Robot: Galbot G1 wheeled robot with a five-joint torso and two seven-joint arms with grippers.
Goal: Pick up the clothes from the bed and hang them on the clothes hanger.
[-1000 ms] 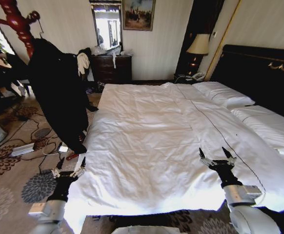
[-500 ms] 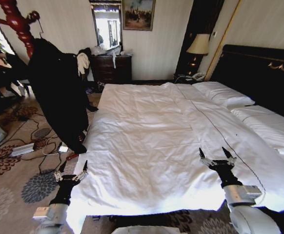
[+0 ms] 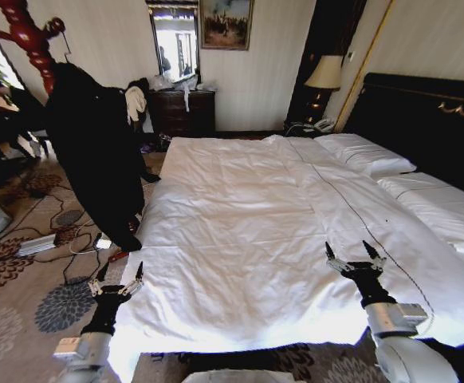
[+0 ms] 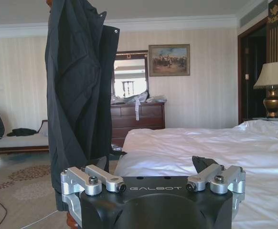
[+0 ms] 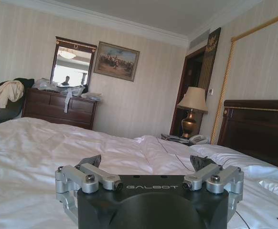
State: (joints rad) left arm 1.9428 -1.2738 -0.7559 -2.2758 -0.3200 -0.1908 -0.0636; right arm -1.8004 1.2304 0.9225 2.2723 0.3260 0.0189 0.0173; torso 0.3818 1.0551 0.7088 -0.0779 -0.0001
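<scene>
L gripper [image 3: 117,281] hangs w/ fingers spread wide, holding nothing, at the near-left corner of the wide white-sheeted bed [image 3: 248,231], over patterned carpet [image 3: 25,303] w/ loose cables [image 3: 64,239] to its left; R gripper [image 3: 355,255] likewise wide and empty above the bed's near-right sheet, black gold-trimmed headboard [image 3: 423,120] far right. The large black soft-fabric coat [image 3: 96,152] hangs off the reddish-brown turned wooden coat stand [image 3: 29,36] far left, beside the bed's left edge. Dark wooden dresser [image 3: 182,112] and brass table lamp [image 3: 321,80] line the far wall.
</scene>
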